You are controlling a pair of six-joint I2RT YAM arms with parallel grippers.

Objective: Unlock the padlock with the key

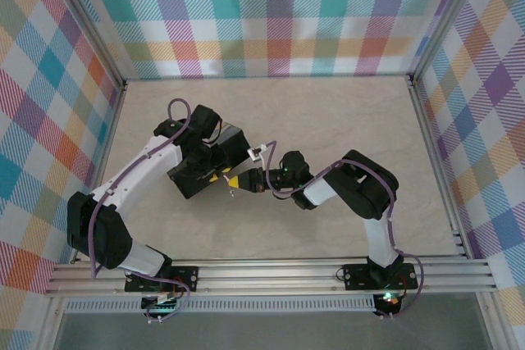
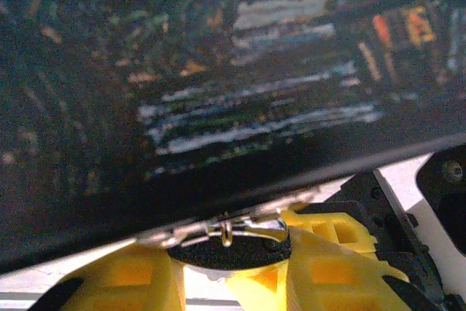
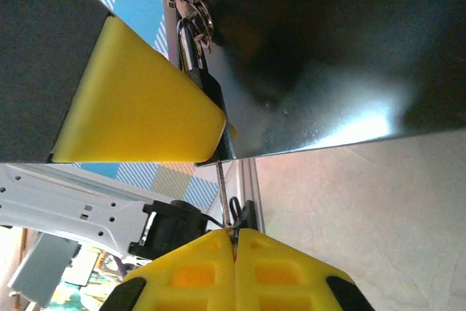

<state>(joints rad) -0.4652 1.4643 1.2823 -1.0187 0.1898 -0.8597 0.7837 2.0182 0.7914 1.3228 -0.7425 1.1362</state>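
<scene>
Now, the left pincer [image 2: 233,282] has its yellow fingers clamped either side of the padlock [image 2: 233,253], partly open around its small dark body. That padlock hangs by its silver shackle at the edge of the dark box [image 3: 313,49], which sits on the counter [image 3: 364,216]. Meanwhile the right pincer [image 3: 234,242] is pinched fully together on the key [image 3: 219,187], its thin shaft running straight up to the padlock's underside.
</scene>
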